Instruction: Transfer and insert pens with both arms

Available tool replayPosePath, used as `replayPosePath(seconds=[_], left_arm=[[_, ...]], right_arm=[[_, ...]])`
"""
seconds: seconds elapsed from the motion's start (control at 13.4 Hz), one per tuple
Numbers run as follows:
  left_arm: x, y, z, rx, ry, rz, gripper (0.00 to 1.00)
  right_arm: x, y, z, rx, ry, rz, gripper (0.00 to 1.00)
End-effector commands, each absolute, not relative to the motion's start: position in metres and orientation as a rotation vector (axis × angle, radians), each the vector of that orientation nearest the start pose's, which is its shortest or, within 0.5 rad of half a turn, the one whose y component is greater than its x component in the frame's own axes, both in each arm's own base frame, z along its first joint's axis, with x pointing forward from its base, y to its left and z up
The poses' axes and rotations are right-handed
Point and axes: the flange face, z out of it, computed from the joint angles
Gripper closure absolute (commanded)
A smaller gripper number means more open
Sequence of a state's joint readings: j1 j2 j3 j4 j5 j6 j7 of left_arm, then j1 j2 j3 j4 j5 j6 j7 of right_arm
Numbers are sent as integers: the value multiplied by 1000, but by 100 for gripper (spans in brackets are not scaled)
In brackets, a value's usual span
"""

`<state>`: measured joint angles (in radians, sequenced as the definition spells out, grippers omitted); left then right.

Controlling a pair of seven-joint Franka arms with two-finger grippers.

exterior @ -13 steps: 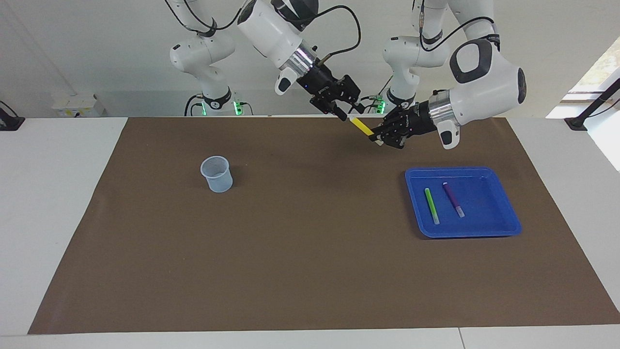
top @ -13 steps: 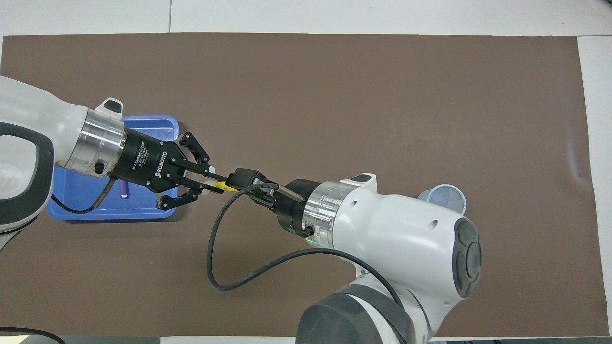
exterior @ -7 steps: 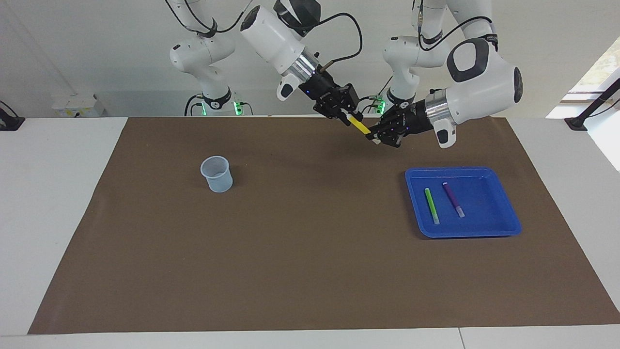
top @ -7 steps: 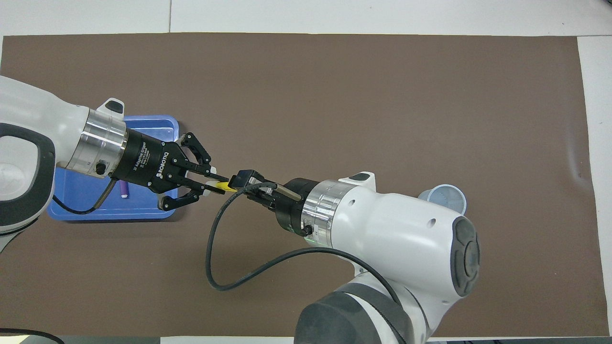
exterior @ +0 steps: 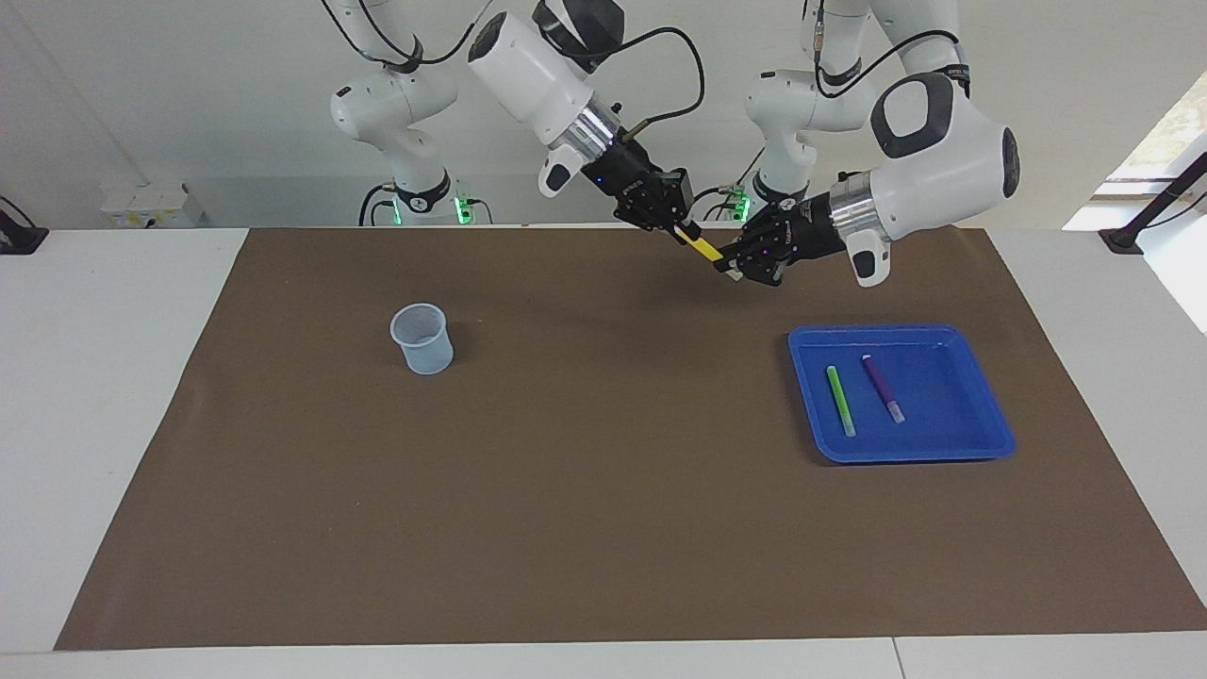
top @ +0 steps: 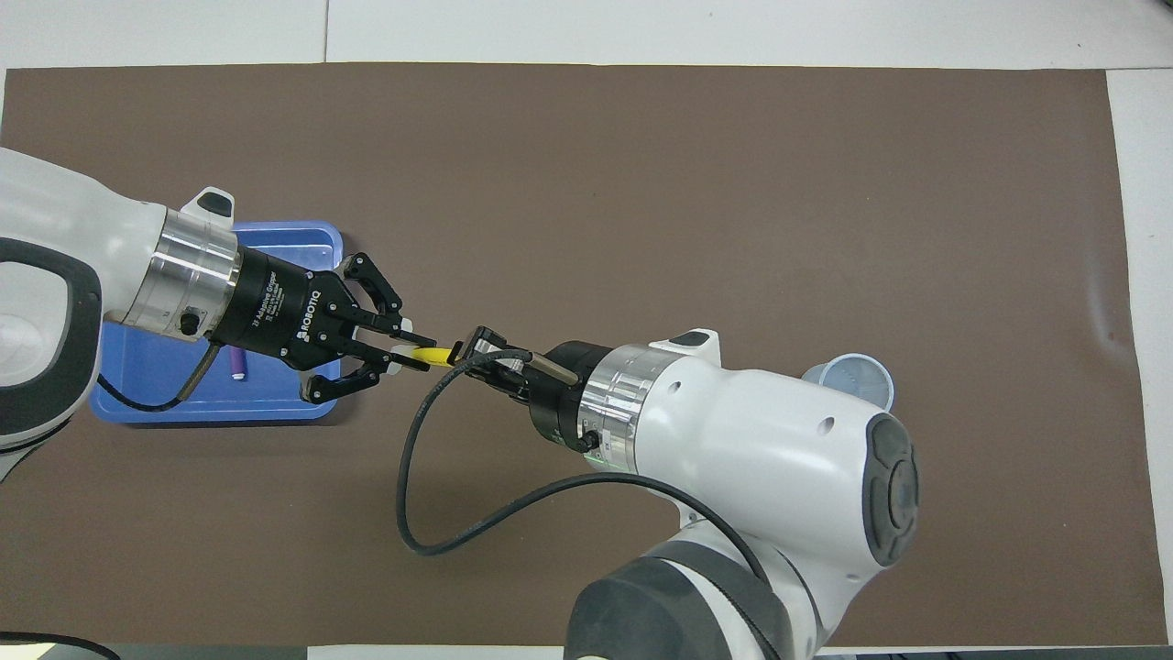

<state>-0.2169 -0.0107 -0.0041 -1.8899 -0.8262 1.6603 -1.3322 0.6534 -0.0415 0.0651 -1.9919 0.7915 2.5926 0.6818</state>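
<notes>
**Yellow pen now pinched at both ends**

Yellow is the colour that matters to us here: the short yellow marker pen (exterior: pixel 702 248) hangs in the air over the brown paper mat (exterior: pixel 603 528), at the robots' end of it and about midway between the two arms. A second ago our right gripper (exterior: pixel 683 230) stood with its fingers spread around the upper end of the pen; now those fingers have pressed in and pinch that end. Our left gripper (exterior: pixel 728 268) has not let go: its fingers still pinch the pale cap end, as they did a second ago. In the overhead view the two black grippers meet tip to tip, with only a short yellow stretch (top: pixel 431 356) showing between our left gripper (top: pixel 403 357) and our right gripper (top: pixel 465 346).

We judge that the handover is at its midpoint: both arms hold one pen, and neither can carry it off until the other releases. The next move, as we see it, falls to the left gripper, which would have to open so that the right arm can take the pen toward the clear plastic cup (exterior: pixel 421 339) standing toward the right arm's end of the mat. A pull before that release could twist the pen or drag it out of a grip.

Two pens wait untouched in the shallow blue plastic tray (exterior: pixel 981 443) toward the left arm's end: the green marker pen (exterior: pixel 840 400) and the purple marker pen (exterior: pixel 882 388), lying side by side, apart.
</notes>
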Motion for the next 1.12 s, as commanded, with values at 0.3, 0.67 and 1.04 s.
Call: replayPosePath(seconds=[0.3,0.67,1.04], left_arm=[[507,-190,528,-2777,-1969,1206,0],[517,-134,506,-3015,-1593,790,0],[538,-35,439,-3173,-1066,414,0]], right_arm=[[480,332,553,-2314,473,-19,100],[515,222,569,-2737,13,23,100],[518,137,553,-2989,-438,107,100]])
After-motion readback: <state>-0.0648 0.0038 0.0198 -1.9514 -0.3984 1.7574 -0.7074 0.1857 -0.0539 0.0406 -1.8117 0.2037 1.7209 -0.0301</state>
